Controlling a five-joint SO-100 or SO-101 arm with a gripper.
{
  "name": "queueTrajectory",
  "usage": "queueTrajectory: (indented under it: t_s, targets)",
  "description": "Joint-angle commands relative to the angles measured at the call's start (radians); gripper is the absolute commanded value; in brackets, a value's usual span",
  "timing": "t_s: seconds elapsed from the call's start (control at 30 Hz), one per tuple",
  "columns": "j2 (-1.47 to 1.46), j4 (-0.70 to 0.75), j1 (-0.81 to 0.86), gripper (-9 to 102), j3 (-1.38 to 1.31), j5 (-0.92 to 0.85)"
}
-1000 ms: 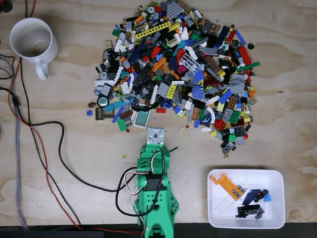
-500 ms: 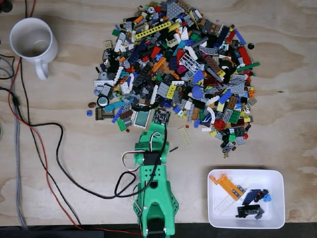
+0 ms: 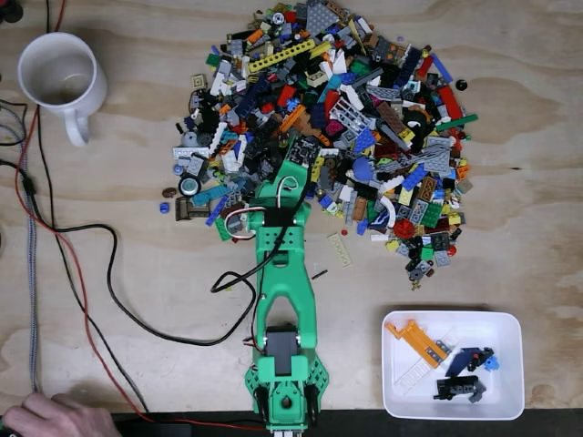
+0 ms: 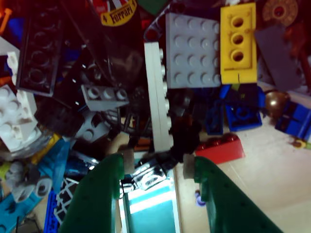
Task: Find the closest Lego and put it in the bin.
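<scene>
1. As the green arm [image 3: 278,273] has stretched forward from the bare plywood below the heap a second ago, its gripper [image 4: 158,162] now sits over the near edge of the Lego pile [image 3: 364,100] — in my judgement the reach is done and the pick is the step in hand, with nothing carried yet.
2. While the pile is one heap of far too many bricks to count, the wrist view singles out a few: one long white plate [image 4: 158,104] running up from between the fingers, one grey studded plate [image 4: 192,53], one yellow three-hole piece [image 4: 237,41], and one red brick [image 4: 221,148] just right of the right finger.
3. The jaws stand spread, one finger to each side of a small dark piece [image 4: 150,174] and a white-framed teal panel [image 4: 150,208] — they are pinching nothing that I can see, so the closest Lego probably lies between them.
4. The bin [image 3: 510,401] — one white tray — rests lower right in the fixed view, well apart from the gripper, holding roughly four pieces: an orange one, a pale ladder-like one, a dark blue one and a black one.
5. One white mug [image 3: 59,77] stands upper left.
6. One hand [image 3: 50,421] has appeared at the lower left edge, near the cables.
</scene>
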Motion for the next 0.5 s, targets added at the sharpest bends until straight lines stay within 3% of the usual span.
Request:
queueTrajectory:
  t_s: [0.0, 0.2, 0.47]
  targets:
    - [-0.049, -0.031, 0.031, 15, -0.146, -0.031]
    - [-0.086, -0.055, 0.038, 0, -0.152, -0.072]
    - [-0.003, 0.077, -0.006, 0, -0.227, -0.06]
